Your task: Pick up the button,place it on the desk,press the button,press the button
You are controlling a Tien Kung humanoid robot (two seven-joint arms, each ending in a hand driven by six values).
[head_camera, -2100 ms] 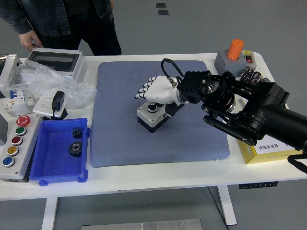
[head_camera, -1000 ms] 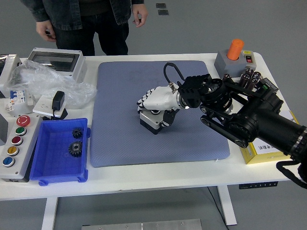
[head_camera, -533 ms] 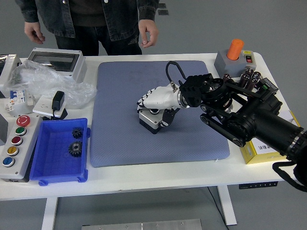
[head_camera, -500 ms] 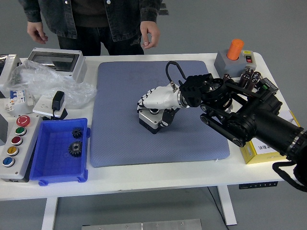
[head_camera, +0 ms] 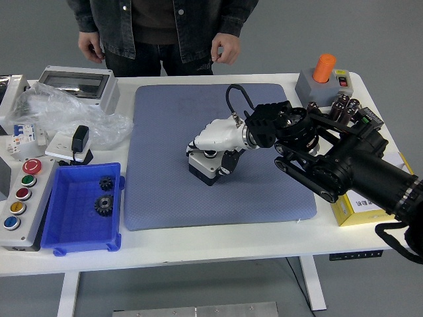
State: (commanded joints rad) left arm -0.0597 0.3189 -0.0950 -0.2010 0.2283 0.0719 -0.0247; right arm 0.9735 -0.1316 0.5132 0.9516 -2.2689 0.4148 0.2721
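Grey floor is being shown beyond the white table [head_camera: 218,247]. Most of the tabletop's middle is being covered by a blue-grey mat [head_camera: 165,191]. A person [head_camera: 162,30] in a dark denim jacket is being seen at the far side, both hands hanging loose and touching nothing.

The button [head_camera: 206,163], a small pale box with a dark base and a round cap on top, is being held near the mat's centre, slightly tilted, by the right hand [head_camera: 218,139]. White fingers are being curled over its top and black ones pressed down along its right side.

At the left, a blue tray [head_camera: 63,228] is being occupied by two dark gears [head_camera: 104,195]; beside it a grey panel [head_camera: 18,201] of coloured buttons is being shown. Behind them a clear plastic bag [head_camera: 63,112], a black plug [head_camera: 80,140] and a grey enclosure [head_camera: 76,82] are lying.

At the far right, an orange knob [head_camera: 324,67] is standing on a grey box, and a yellow box [head_camera: 363,210] is being partly hidden by the arm; its print cannot be read.
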